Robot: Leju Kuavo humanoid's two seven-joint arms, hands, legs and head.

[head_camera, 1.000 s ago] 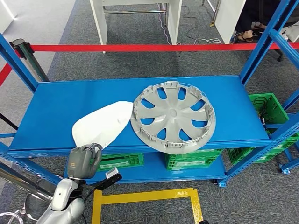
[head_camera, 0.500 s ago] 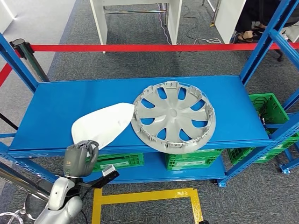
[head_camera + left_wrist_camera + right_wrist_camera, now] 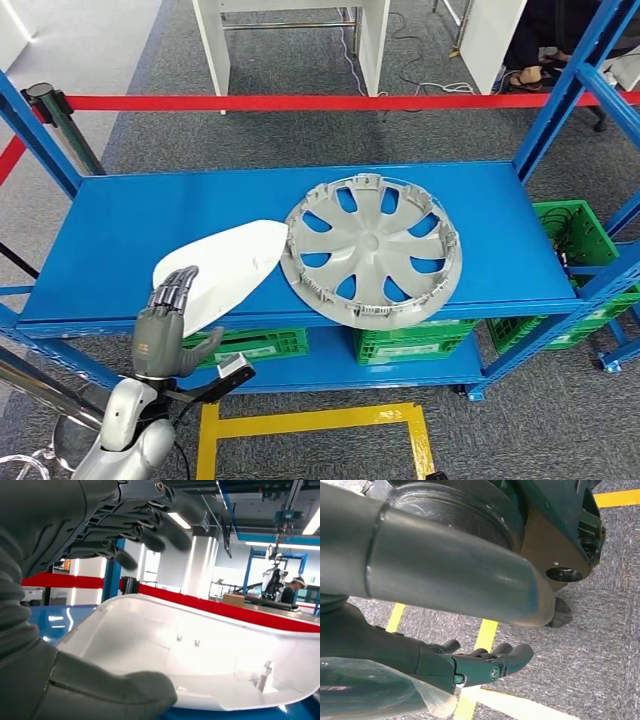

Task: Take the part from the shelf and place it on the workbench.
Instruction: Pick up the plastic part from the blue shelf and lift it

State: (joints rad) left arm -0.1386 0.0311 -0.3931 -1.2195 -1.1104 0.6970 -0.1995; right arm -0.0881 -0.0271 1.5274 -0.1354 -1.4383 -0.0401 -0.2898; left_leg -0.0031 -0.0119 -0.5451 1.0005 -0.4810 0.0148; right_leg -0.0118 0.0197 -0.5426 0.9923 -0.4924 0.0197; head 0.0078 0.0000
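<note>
The white, teardrop-shaped part [image 3: 219, 268] lies flat on the blue shelf [image 3: 106, 230], its rounded end at the front edge. My left hand [image 3: 162, 325] is at that end. The fingers [image 3: 151, 515] are stretched out over the part [image 3: 211, 655] and the thumb [image 3: 113, 692] is beneath its rim, with a gap on both sides. A grey wheel cover [image 3: 371, 248] rests beside the part's pointed tip, to its right. My right hand [image 3: 471, 667] hangs over the carpet, its fingers loosely extended and holding nothing.
Green crates [image 3: 407, 340] sit under the shelf and another [image 3: 577, 235] stands to the right. Blue uprights [image 3: 558, 100] frame the shelf ends. A red barrier tape [image 3: 302, 101] runs behind it. Yellow floor lines [image 3: 309, 420] mark the carpet in front.
My left hand was curled at the part's near edge; its fingers have now uncurled and stretched out over the part. The part and wheel cover stay where they were.
</note>
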